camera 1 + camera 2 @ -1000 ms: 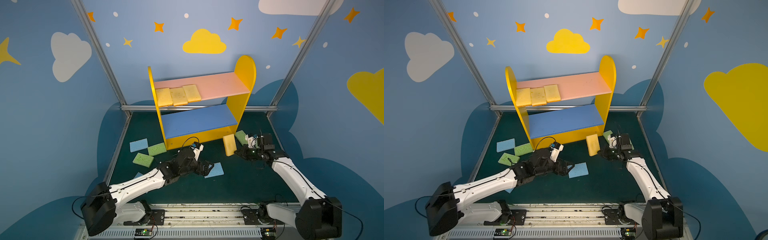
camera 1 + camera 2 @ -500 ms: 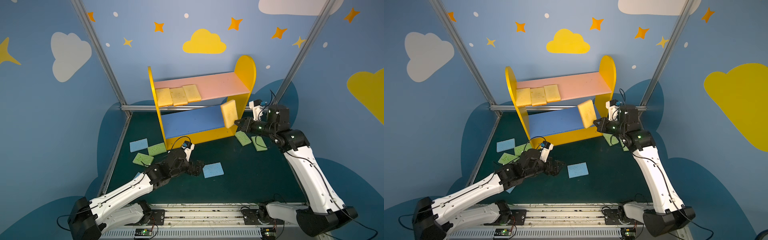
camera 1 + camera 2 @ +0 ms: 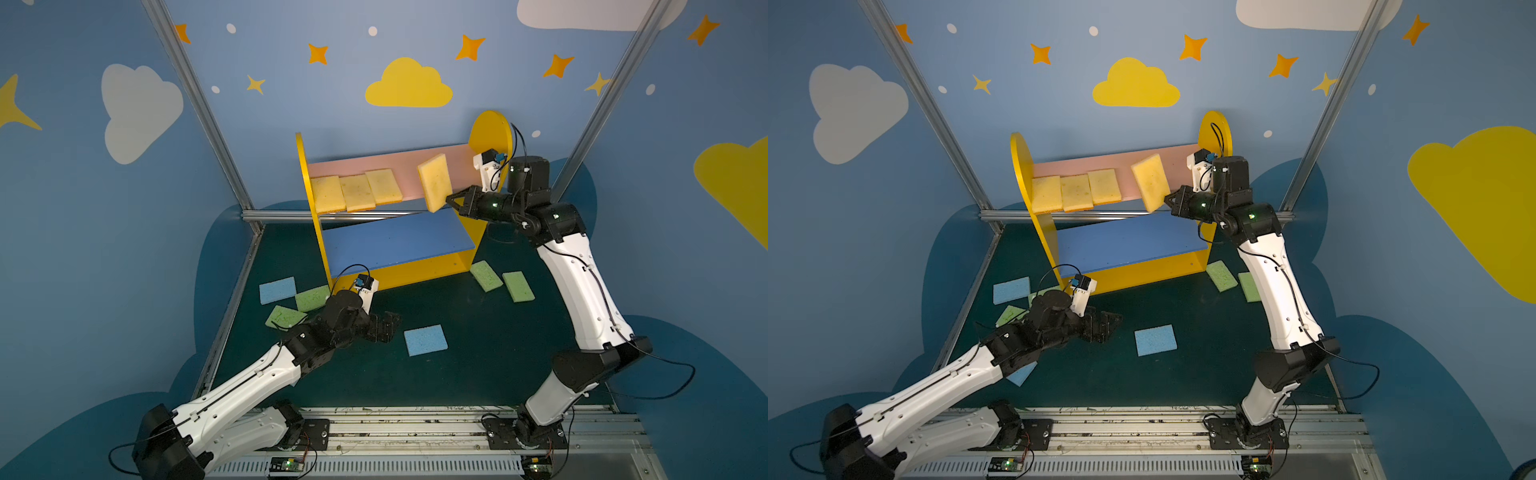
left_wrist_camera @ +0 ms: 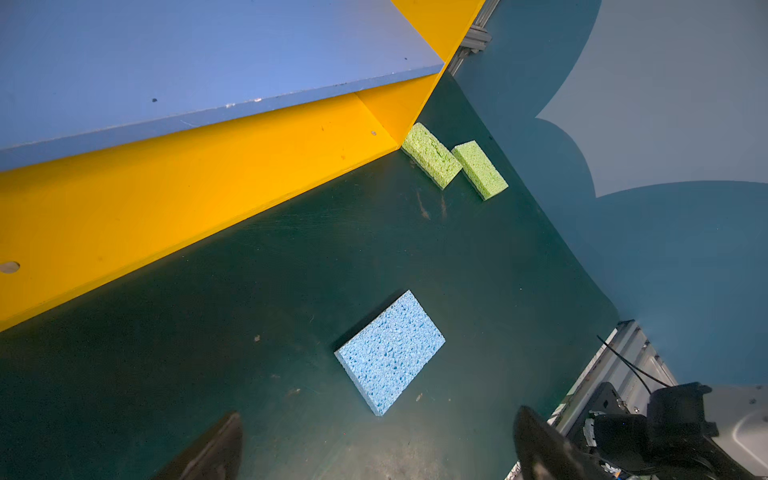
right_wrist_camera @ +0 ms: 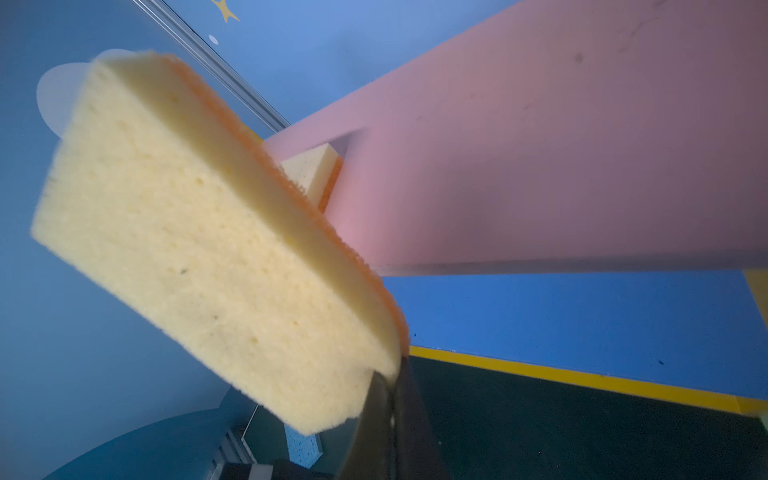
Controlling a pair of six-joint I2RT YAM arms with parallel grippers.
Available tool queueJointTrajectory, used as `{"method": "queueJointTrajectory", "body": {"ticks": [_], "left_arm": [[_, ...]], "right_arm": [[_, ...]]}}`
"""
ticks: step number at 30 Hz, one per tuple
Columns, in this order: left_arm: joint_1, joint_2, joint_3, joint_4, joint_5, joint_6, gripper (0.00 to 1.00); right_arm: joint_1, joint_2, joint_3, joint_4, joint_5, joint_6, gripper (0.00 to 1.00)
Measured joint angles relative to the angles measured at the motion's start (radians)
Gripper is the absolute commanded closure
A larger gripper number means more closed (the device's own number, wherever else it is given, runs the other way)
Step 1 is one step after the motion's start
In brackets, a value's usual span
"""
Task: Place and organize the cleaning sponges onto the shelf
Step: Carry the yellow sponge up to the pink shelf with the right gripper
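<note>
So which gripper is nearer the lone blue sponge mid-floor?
Left. The left gripper hangs open beside the blue sponge, apart from it; the right gripper is up by the pink board, shut on a yellow sponge.

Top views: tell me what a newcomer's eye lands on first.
The right gripper, shut on a yellow sponge, holds it tilted at the shelf's pink board, right of three yellow sponges lying there side by side. Low down, the open left gripper hovers beside a blue sponge on the table.
</note>
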Motion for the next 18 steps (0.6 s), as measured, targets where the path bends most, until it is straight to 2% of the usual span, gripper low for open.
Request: {"method": "queueJointTrajectory", "body": {"ticks": [8, 14, 16, 18], "left_arm": [[0.033, 0.045, -0.009, 0.024, 0.031, 0.0, 0.0], [0.051, 0.071, -0.018, 0.053, 0.056, -0.001, 0.0], [0.056, 0.08, -0.021, 0.062, 0.066, -0.001, 0.0], [0.061, 0.086, -0.023, 0.066, 0.072, -0.001, 0.0]], "right_arm": [[0.009, 0.157, 0.201, -0.012, -0.029, 0.039, 1.0], [0.009, 0.227, 0.235, -0.011, -0.042, 0.069, 0.99], [0.009, 0.239, 0.249, -0.008, -0.047, 0.075, 0.94], [0.009, 0.242, 0.253, -0.007, -0.049, 0.08, 0.83]]}}
